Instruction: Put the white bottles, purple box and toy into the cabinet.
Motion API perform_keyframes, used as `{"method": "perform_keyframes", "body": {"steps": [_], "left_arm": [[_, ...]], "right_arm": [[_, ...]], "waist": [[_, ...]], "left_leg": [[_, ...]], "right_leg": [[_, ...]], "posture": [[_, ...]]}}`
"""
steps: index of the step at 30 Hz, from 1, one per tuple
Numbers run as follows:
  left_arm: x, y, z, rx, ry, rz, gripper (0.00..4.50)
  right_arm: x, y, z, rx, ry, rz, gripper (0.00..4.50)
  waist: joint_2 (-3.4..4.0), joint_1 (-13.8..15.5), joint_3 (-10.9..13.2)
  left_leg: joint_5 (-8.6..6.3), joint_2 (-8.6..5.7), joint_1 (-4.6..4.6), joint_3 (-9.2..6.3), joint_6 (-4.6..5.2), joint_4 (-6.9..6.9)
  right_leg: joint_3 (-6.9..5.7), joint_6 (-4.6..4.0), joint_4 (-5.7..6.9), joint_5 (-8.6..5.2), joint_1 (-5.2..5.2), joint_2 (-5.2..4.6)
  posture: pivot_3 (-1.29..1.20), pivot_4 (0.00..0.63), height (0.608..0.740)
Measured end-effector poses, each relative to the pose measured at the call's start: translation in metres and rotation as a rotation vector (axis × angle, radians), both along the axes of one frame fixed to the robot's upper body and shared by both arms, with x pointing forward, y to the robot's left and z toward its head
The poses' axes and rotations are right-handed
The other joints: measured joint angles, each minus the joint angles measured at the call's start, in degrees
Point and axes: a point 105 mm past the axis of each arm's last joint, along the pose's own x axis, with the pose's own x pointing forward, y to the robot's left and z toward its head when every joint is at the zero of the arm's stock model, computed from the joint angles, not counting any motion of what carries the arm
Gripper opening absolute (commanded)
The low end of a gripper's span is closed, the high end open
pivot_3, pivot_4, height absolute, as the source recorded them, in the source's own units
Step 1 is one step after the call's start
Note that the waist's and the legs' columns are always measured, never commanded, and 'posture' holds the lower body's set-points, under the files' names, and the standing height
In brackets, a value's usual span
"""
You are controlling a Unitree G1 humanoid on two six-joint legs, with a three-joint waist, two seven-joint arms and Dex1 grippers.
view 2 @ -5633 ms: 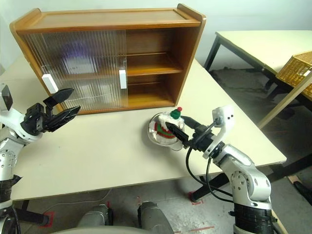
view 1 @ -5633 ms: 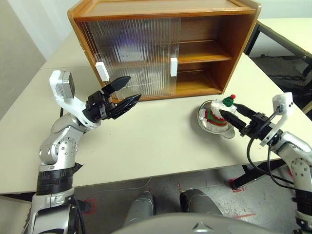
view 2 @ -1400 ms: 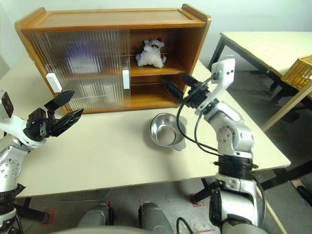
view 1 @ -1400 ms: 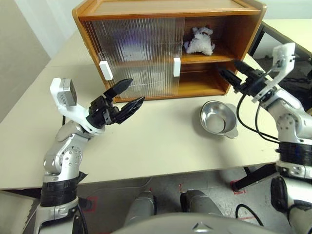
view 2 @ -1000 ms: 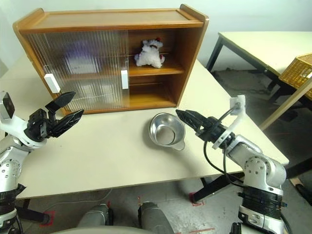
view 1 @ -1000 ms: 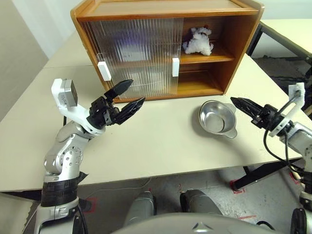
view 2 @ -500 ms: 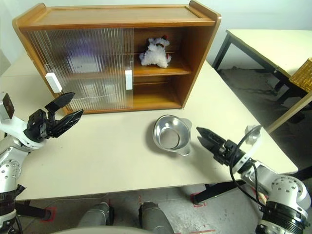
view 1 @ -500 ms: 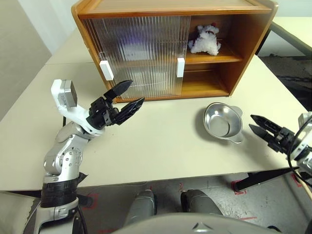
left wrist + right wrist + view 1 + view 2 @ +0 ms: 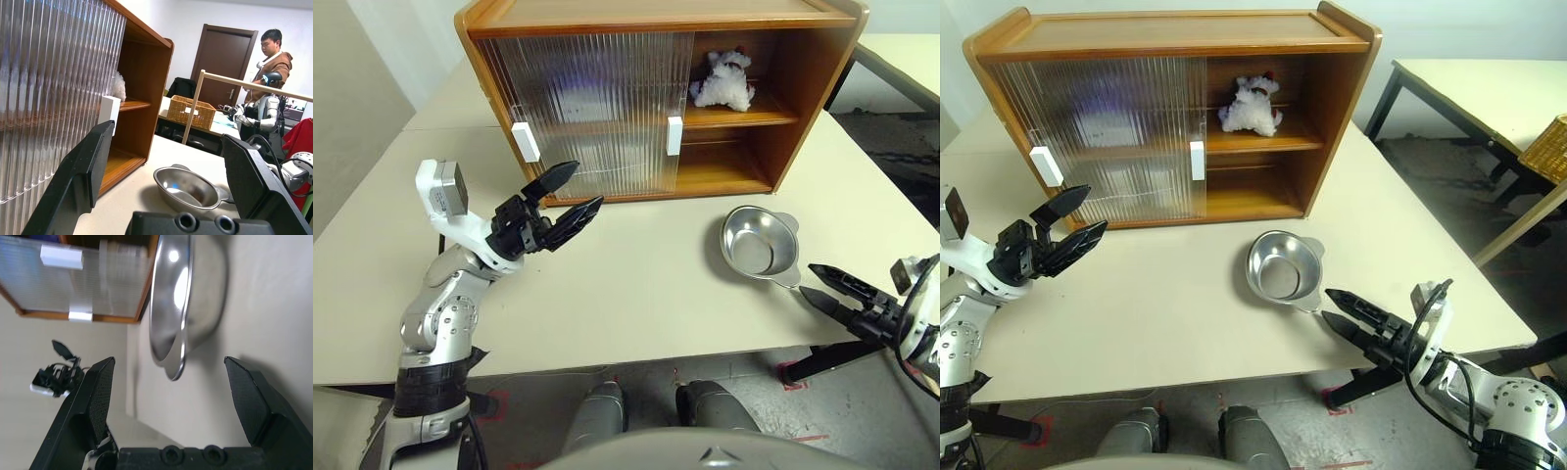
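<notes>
The fluffy white plush toy (image 9: 722,80) lies on the upper shelf of the brown wooden cabinet (image 9: 803,98). Both the left claw (image 9: 566,197) and right claw (image 9: 824,287) gape wide, empty. Gripping the metal bowl by its near handle with the right claw seems sensible.

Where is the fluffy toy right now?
The toy sits on the upper shelf in the open right half of the cabinet, behind the metal bowl.

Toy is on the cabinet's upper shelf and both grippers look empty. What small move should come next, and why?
Probably move the right gripper to the bowl's near handle and close on it: its jaws are open and empty, near that handle. The toy lies on the upper shelf of the cabinet, the bowl is empty, and the right gripper is low by the table edge.
</notes>
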Motion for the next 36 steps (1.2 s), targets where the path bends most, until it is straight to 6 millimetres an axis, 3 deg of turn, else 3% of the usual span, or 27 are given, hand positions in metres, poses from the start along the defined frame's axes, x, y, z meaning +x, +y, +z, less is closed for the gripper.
{"method": "perform_keyframes", "body": {"steps": [9,16,20,29,36], "left_arm": [[0.000,0.001,0.000,0.005,0.002,0.002,4.50],[-0.001,0.002,-0.002,0.016,0.008,0.008,4.50],[-0.001,0.003,-0.001,0.021,0.008,0.013,4.50],[-0.001,0.005,0.000,0.026,0.007,0.018,4.50],[-0.001,0.005,0.000,0.026,0.006,0.017,4.50]], "right_arm": [[0.008,0.022,0.000,0.048,-0.010,0.057,4.48],[0.012,0.026,0.001,0.049,-0.017,0.067,4.48],[0.015,0.027,0.001,0.051,-0.019,0.065,3.53],[0.021,0.023,0.000,0.031,-0.029,0.035,0.11],[0.022,0.022,0.000,0.022,-0.032,0.027,0.03]], "waist": [[0.00,0.04,0.01],[0.00,0.18,0.01],[0.00,0.23,0.01],[0.00,0.22,0.01],[0.01,0.21,0.02]], "left_leg": [[0.00,0.00,-0.01,-0.01,0.01,-0.01],[0.00,0.00,-0.01,-0.02,0.01,-0.01],[0.00,0.00,-0.01,-0.02,0.00,-0.02],[-0.01,0.00,-0.01,-0.02,-0.01,-0.06],[-0.01,0.00,-0.01,-0.02,0.00,-0.13]], "right_leg": [[0.00,-0.01,0.00,-0.01,-0.01,0.00],[0.00,-0.02,0.00,-0.01,-0.02,0.00],[0.00,-0.03,0.00,-0.01,-0.02,0.00],[0.01,-0.04,0.00,-0.02,-0.04,0.00],[0.01,-0.07,0.00,-0.03,-0.06,0.00]], "posture": [[-0.04,0.084,0.740],[-0.03,0.084,0.740],[-0.03,0.084,0.740],[-0.04,0.086,0.740],[-0.04,0.085,0.740]]}}
